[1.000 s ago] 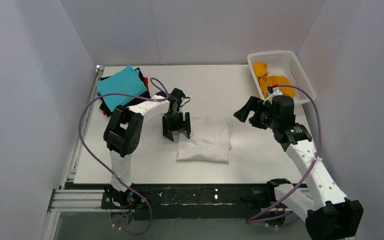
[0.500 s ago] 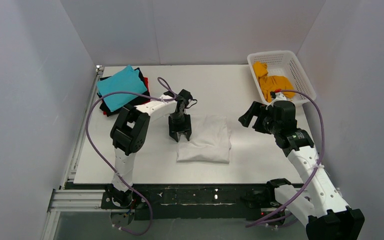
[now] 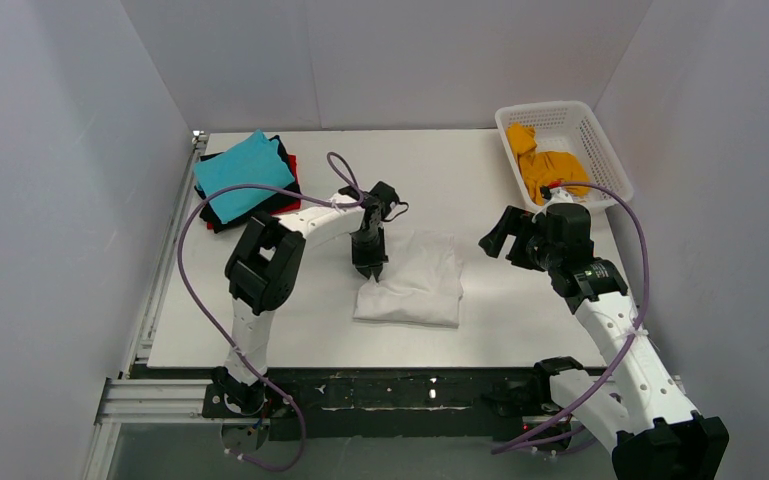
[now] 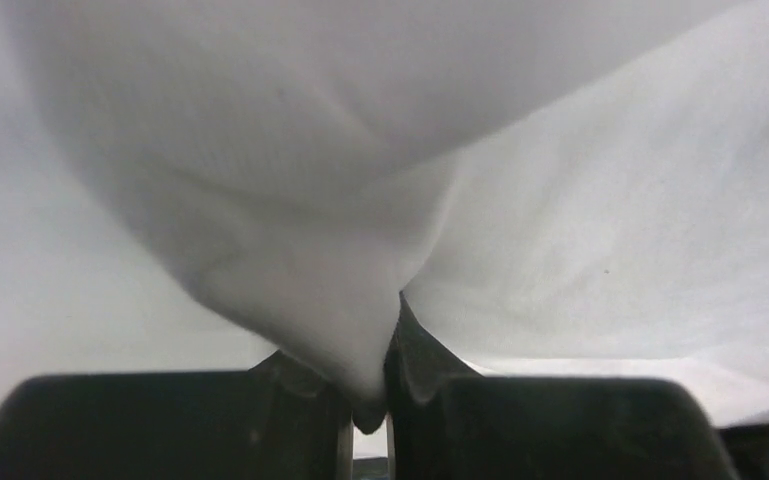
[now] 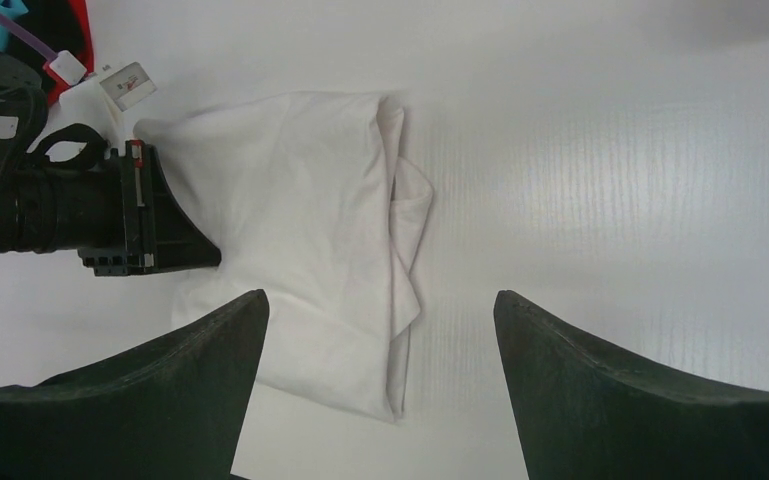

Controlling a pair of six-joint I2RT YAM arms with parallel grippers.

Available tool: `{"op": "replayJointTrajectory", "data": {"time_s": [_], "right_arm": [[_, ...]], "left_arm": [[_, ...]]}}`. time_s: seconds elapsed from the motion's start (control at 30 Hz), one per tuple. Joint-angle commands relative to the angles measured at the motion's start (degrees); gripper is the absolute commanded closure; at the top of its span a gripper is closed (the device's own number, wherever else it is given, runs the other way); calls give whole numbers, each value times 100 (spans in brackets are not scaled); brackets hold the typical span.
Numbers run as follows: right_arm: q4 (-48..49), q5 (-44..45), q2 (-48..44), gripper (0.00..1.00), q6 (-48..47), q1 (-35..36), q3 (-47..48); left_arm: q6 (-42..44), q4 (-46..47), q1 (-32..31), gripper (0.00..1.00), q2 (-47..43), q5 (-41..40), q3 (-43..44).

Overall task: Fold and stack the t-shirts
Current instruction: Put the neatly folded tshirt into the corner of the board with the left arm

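Left gripper (image 3: 371, 268): jaws were closed tight on a pinch of the white t-shirt (image 3: 415, 282). The left wrist view showed a fold of white cloth squeezed between the two black fingers (image 4: 290, 420), with the rest of the cloth bunching away from that point. Seen from above, the grip was at the shirt's left edge, toward its far corner, with the gripper pointing down at the table (image 3: 260, 320).

Right gripper (image 3: 500, 232): jaws were wide open and held nothing. It hung above the table to the right of the white shirt, clear of the cloth. Its own camera looked down between the spread fingers (image 5: 160, 390) onto the shirt and the bare surface beside it.

White t-shirt: lay folded into a rough rectangle near the middle of the table, between the two arms. Its right side showed loose, uneven layers.

Other shirts: a teal t-shirt (image 3: 242, 175) lay on top of a pile at the far left corner, with a black one (image 3: 260, 208) and a red one (image 3: 291, 166) showing at the edges beneath it. An orange t-shirt (image 3: 545, 165) lay crumpled in the white basket (image 3: 600, 150) at the far right corner.
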Motion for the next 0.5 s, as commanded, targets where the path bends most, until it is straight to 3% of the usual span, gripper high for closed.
{"op": "replayJointTrajectory", "data": {"time_s": [0.0, 0.17, 0.3, 0.4, 0.47], "right_arm": [[154, 100, -94, 9, -165, -46, -17], [198, 210, -152, 9, -255, -48, -19], [247, 313, -155, 9, -322, -51, -29], [262, 358, -115, 9, -364, -57, -20], [260, 368, -84, 9, -384, -60, -6]], "left_arm": [[527, -1081, -54, 100, 51, -2304, 4], [1096, -1501, -30, 100, -38, -3406, 533], [1466, -1547, 44, 100, 98, -3666, 976], [855, -2019, 49, 100, 175, -4636, 1305], [1160, -1898, 132, 100, 179, -4349, 1443]]}}
